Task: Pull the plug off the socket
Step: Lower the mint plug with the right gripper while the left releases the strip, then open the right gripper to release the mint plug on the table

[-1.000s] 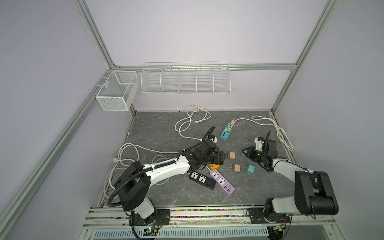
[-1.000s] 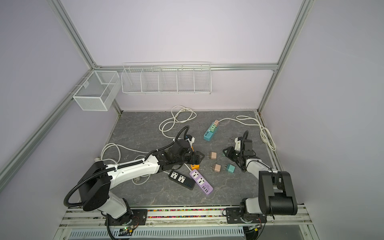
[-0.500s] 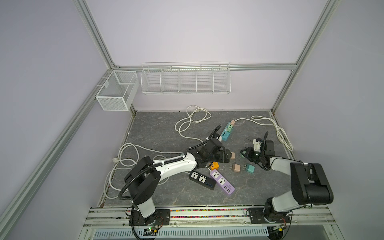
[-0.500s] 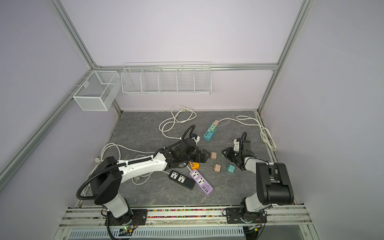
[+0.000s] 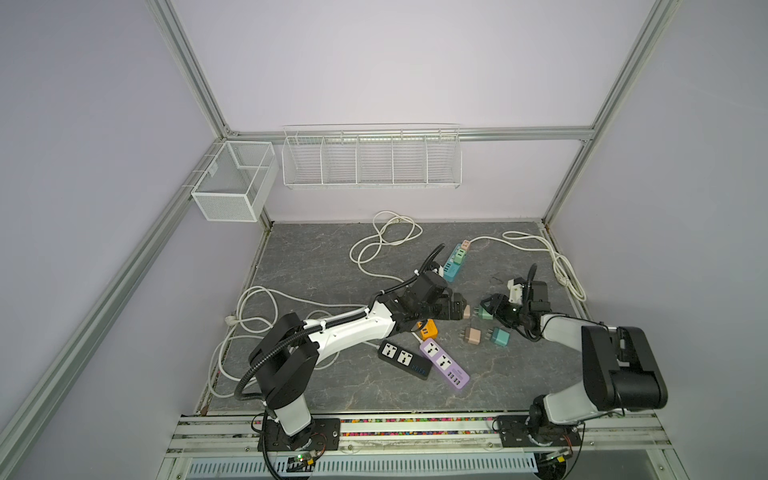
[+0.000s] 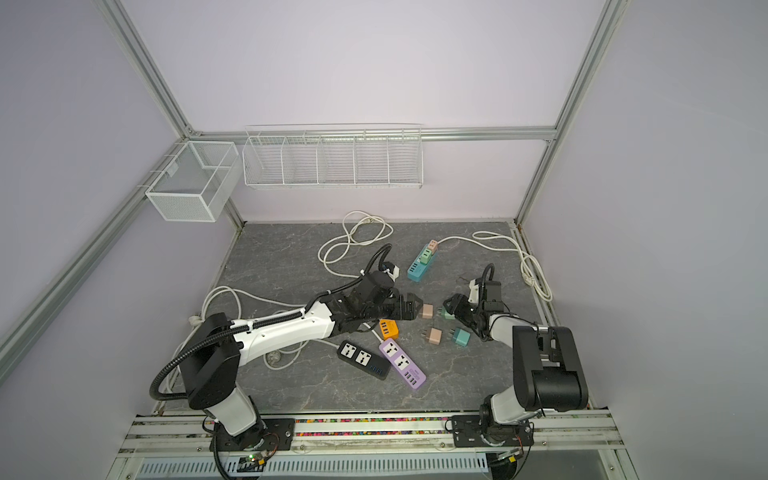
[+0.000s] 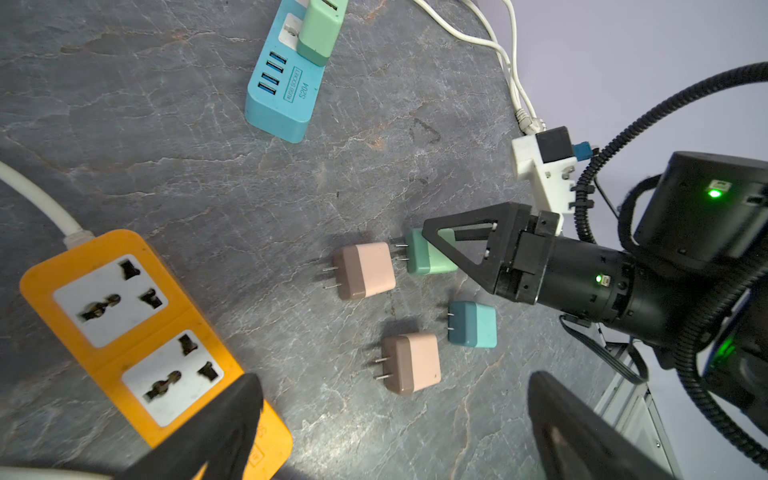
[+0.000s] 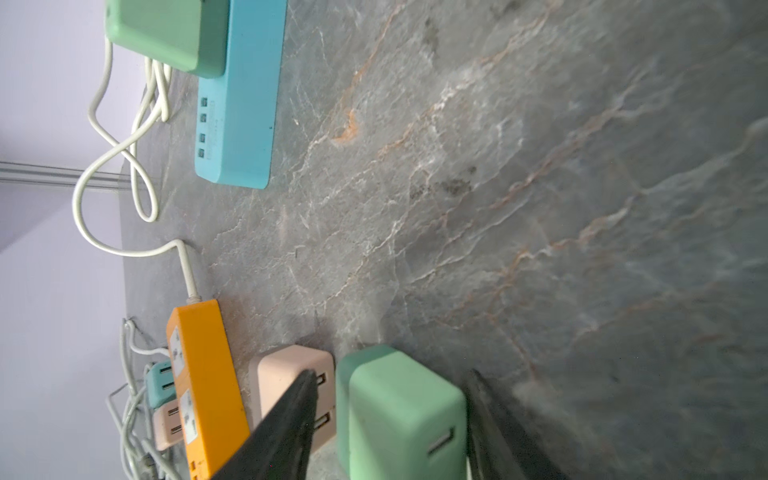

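Green plug [image 8: 399, 415] btw part-open R gripper [image 8: 391, 374]

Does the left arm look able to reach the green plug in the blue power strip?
Probably yes: its open fingers sit close to the blue power strip, and the green plug stands exposed, only bare table between.

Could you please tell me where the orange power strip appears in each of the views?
Both top views: orange power strip mid-floor, at the purple strip's far end.
Left wrist: close up, both sockets showing.
Right wrist: beside the pink plug.
Shared landmark: the blue power strip.
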Controlling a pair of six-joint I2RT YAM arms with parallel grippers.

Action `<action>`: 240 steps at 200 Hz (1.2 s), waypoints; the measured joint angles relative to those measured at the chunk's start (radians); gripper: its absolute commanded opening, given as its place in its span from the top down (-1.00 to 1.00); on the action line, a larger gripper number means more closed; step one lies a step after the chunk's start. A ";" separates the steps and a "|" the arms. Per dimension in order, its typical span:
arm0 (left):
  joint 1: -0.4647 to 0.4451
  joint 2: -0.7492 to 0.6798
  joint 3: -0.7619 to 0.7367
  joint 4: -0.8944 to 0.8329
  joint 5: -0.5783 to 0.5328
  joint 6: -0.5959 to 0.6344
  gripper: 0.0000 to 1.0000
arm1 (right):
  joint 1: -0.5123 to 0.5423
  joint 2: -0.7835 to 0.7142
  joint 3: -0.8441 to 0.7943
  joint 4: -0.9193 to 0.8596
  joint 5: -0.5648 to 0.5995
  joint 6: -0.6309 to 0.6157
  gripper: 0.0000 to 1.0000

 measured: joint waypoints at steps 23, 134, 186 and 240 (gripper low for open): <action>0.000 -0.017 0.002 -0.016 -0.006 -0.002 -0.99 | 0.000 -0.042 0.002 -0.031 0.037 -0.010 -0.50; 0.019 -0.101 0.053 -0.101 -0.005 0.054 -0.99 | 0.122 -0.167 0.174 -0.306 0.255 -0.088 -0.85; 0.099 -0.186 -0.003 -0.094 0.018 0.075 -0.99 | 0.233 -0.094 0.313 -0.375 0.338 -0.067 -0.86; 0.148 -0.214 -0.051 -0.081 0.050 0.129 -0.99 | 0.401 0.129 0.492 -0.414 0.445 -0.008 -0.88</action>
